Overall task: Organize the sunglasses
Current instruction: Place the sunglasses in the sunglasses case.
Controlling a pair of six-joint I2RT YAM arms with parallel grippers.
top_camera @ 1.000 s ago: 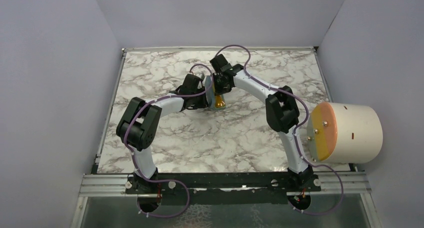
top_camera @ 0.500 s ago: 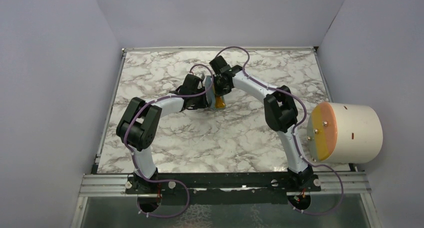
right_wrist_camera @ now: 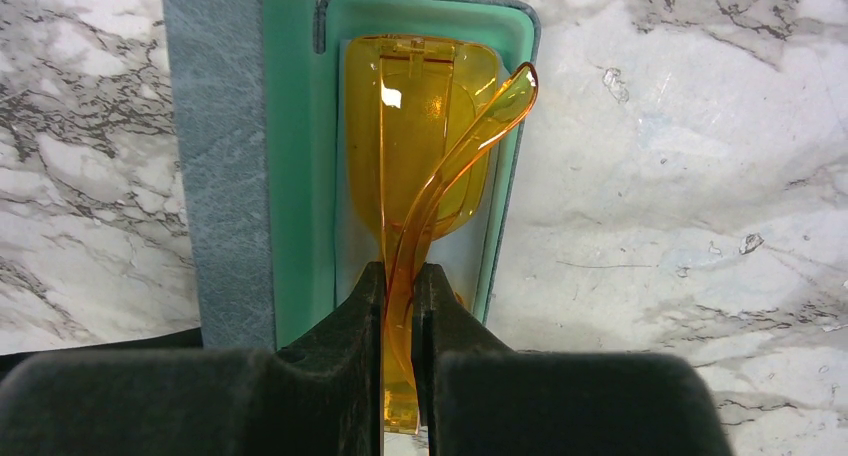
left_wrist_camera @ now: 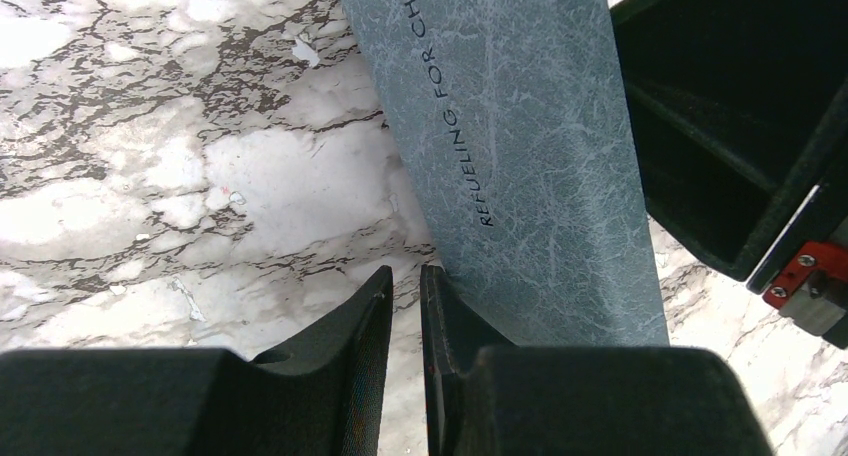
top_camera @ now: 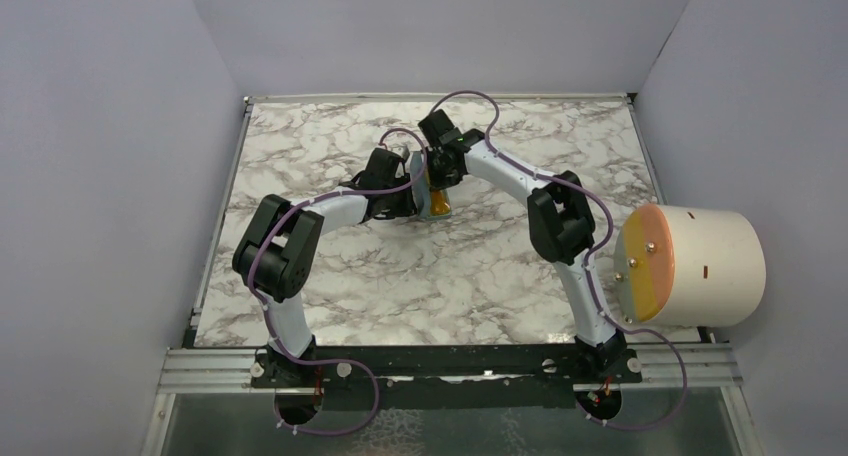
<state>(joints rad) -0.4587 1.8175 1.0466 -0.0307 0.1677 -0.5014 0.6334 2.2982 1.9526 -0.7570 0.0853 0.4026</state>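
Observation:
The sunglasses (right_wrist_camera: pixel 420 126), a folded translucent orange-amber pair, hang lens-down over the teal-green inside of the open case (right_wrist_camera: pixel 300 176). My right gripper (right_wrist_camera: pixel 400 276) is shut on one of their temple arms. In the top view they show as an amber spot (top_camera: pixel 438 204) at mid-table, where both wrists meet. The case's blue-grey lid (left_wrist_camera: pixel 520 126) stands tilted up beside my left gripper (left_wrist_camera: pixel 402 276). Its jaws are shut to a thin slit with only marble showing through. The lid's lower edge passes behind the right finger (left_wrist_camera: pixel 450 316). The case's bottom is mostly hidden by the sunglasses.
The marble table (top_camera: pixel 330 276) is walled by grey panels on three sides. A white cylinder with an orange face (top_camera: pixel 690 266) sits at the right edge by the right arm. A black part of the right arm (left_wrist_camera: pixel 740 106) is close to the lid.
The right gripper and the sunglasses have barely moved. The left arm has not visibly moved.

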